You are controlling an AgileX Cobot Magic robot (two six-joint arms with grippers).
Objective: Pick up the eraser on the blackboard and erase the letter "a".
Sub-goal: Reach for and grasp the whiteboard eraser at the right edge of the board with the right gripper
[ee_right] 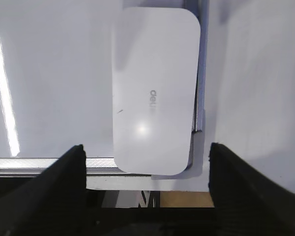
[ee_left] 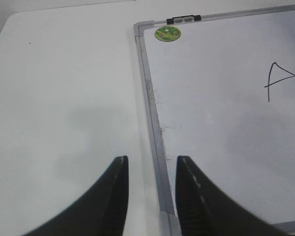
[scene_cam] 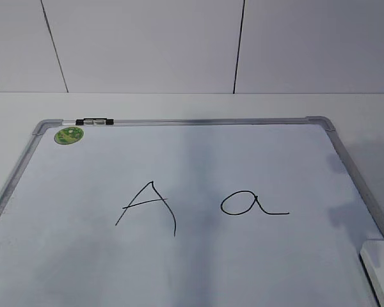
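The blackboard (scene_cam: 198,160) is a white board in a grey frame lying flat on the table. The small cursive letter "a" (scene_cam: 251,203) is drawn right of centre, next to a taller capital "A" (scene_cam: 148,206). The white eraser (ee_right: 155,88) lies on the board's near right corner; only its corner shows in the exterior view (scene_cam: 381,265). My right gripper (ee_right: 146,160) is open wide above the eraser's near end, not touching it. My left gripper (ee_left: 150,164) is open and empty over the board's left frame edge (ee_left: 155,128). Neither gripper shows in the exterior view.
A black-and-silver fitting is on the board's far frame, also seen in the left wrist view (ee_left: 183,19). A green round sticker (scene_cam: 69,135) sits in the far left corner. White table (ee_left: 64,98) surrounds the board; a wall stands behind.
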